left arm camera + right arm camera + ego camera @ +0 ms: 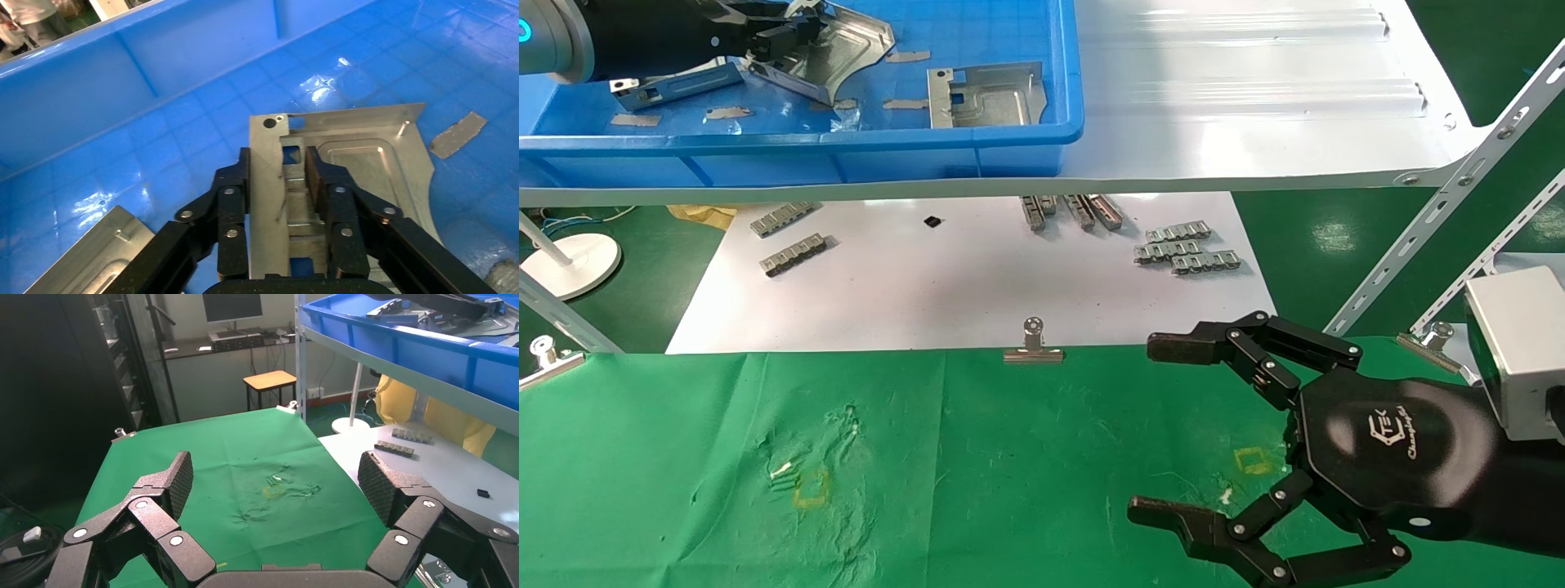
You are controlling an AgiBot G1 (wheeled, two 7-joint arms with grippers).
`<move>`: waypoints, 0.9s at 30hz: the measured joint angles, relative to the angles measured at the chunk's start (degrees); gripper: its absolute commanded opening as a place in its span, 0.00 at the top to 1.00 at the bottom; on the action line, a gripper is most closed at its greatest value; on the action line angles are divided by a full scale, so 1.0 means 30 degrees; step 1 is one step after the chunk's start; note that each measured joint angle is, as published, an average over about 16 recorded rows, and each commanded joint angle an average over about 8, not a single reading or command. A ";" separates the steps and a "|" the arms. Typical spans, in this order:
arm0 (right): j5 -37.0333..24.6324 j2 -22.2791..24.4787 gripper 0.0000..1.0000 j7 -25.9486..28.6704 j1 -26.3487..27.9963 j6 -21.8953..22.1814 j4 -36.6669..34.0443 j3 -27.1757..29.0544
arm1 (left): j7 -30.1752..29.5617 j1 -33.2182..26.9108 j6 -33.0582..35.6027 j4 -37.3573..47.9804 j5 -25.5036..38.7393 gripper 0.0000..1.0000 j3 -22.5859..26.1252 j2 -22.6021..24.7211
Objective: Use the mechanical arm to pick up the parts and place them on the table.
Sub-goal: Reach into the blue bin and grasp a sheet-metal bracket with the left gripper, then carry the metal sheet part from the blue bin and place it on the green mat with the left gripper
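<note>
The left hand [278, 184] is reaching into the blue bin [1042, 143] on the shelf, its fingers [231, 202] closing on the upright flange of a bracket [361, 165] that is lying on the bin floor. The right hand [1173, 433] is hanging spread open and empty over the green cloth [968, 457]. No bracket is sitting on the cloth yet, and at least two more brackets [989, 96] are waiting in the bin, so most of the job looks undone.

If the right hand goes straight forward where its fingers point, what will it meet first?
Probably nothing soon: the open right hand points along the green table, above the cloth. Its far edge lies beyond; depth is unclear.
</note>
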 measured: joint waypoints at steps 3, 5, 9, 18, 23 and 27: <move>0.0000 0.0000 0.00 0.0000 0.0000 0.0000 0.0000 0.0000 | -0.0026 -0.0020 0.0007 -0.0022 -0.0021 1.00 -0.0014 -0.0061; 0.0000 0.0000 0.00 0.0000 0.0000 0.0000 0.0000 0.0000 | -0.0020 -0.0039 0.0036 -0.0055 -0.0044 1.00 -0.0030 -0.0111; 0.0000 0.0000 0.00 0.0000 0.0000 0.0000 0.0000 0.0000 | 0.0076 -0.0135 0.0241 -0.0212 -0.0166 1.00 -0.0115 -0.0234; 0.0001 0.0000 0.00 0.0000 0.0000 0.0000 0.0000 -0.0001 | 0.1103 -0.0552 0.2394 -0.1102 -0.0852 1.00 -0.0559 -0.0821; 0.0001 0.0000 0.00 0.0000 0.0000 0.0000 0.0000 -0.0001 | 0.2419 -0.0711 0.5234 -0.1914 -0.1492 1.00 -0.0924 -0.1411; 0.0001 0.0000 0.00 -0.0001 0.0000 0.0000 0.0000 -0.0001 | 0.3920 -0.0585 0.8186 -0.2596 -0.2111 1.00 -0.1235 -0.1961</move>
